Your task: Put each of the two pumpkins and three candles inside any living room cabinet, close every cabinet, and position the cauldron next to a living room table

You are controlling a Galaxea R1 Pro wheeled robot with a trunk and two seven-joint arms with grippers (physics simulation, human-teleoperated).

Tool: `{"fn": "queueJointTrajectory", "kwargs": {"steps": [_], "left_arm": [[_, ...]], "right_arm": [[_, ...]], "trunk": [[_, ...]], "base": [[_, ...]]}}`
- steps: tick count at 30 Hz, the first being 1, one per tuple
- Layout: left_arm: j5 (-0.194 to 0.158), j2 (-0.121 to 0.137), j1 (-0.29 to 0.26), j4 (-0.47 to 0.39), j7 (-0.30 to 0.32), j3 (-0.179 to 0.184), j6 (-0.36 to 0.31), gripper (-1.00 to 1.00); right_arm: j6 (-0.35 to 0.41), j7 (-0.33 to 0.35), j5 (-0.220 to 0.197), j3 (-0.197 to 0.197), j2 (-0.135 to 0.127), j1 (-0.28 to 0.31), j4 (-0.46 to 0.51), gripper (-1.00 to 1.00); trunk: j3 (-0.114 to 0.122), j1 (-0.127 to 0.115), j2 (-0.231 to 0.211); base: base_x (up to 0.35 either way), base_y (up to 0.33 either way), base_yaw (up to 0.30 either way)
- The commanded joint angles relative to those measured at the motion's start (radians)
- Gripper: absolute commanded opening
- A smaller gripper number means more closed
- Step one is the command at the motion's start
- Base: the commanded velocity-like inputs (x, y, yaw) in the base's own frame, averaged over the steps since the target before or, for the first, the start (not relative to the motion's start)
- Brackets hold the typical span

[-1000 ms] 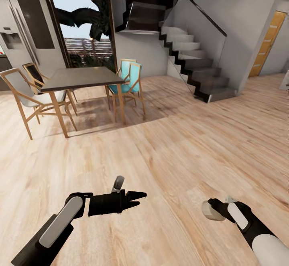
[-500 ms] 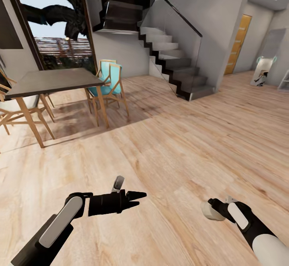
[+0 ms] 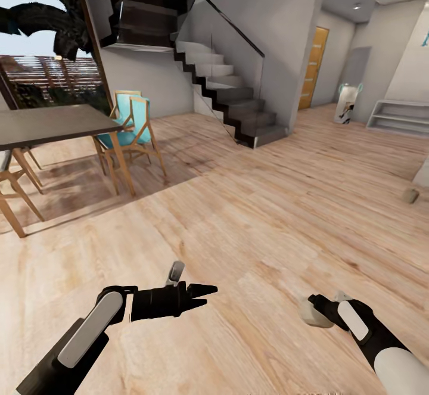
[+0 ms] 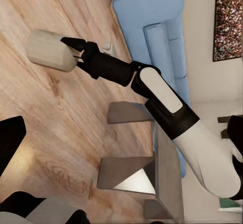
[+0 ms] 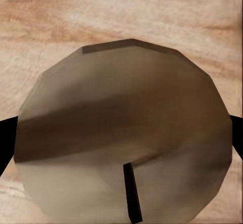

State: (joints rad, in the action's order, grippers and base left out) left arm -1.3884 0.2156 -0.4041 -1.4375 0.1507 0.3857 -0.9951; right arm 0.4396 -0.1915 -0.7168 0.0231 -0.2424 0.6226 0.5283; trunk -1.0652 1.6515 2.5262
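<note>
My right gripper (image 3: 319, 311) is shut on a beige-tan candle (image 3: 311, 314), held low over the wood floor at the head view's lower right. The left wrist view shows that same candle (image 4: 48, 50) pinched at the tip of the right gripper (image 4: 72, 52). Up close in the right wrist view, the candle (image 5: 124, 133) has dark fingertips at both sides. A second candle (image 3: 410, 195) lies on the floor at the far right. My left gripper (image 3: 210, 295) hangs open and empty at lower left. Pumpkins, cabinet and cauldron are out of view.
A dark dining table (image 3: 53, 124) with teal chairs (image 3: 128, 124) stands at the left. A staircase (image 3: 226, 94) rises at the centre back, with an orange door (image 3: 314, 64) and a low white shelf (image 3: 396, 115) beyond. The left wrist view shows a blue sofa (image 4: 152, 26).
The whole picture has slid left, so the camera has turned right. The floor candle and the white shelf have come into view. Both arms keep their pose.
</note>
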Motion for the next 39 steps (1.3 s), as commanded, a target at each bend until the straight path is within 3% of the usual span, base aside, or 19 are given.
{"fn": "queueJointTrajectory", "kwargs": {"steps": [1,19,39], "left_arm": [[0.009,0.001,-0.001,0.000,0.010,0.001,0.000,1.00],[0.011,0.001,-0.001,0.000,0.010,0.001,0.000,1.00],[0.011,0.001,-0.001,0.000,0.010,0.001,0.000,1.00]], "right_arm": [[0.004,-0.008,-0.010,0.001,0.000,0.000,0.002,-1.00],[0.004,-0.008,-0.010,0.001,0.000,0.000,0.002,-1.00],[0.004,-0.008,-0.010,0.001,0.001,0.000,0.002,-1.00]], "trunk": [[0.000,0.000,0.000],[0.007,0.000,0.000],[0.011,0.000,0.000]], "base": [[0.000,0.000,-0.293],[0.026,0.000,-0.293],[0.305,0.000,-0.231]]}}
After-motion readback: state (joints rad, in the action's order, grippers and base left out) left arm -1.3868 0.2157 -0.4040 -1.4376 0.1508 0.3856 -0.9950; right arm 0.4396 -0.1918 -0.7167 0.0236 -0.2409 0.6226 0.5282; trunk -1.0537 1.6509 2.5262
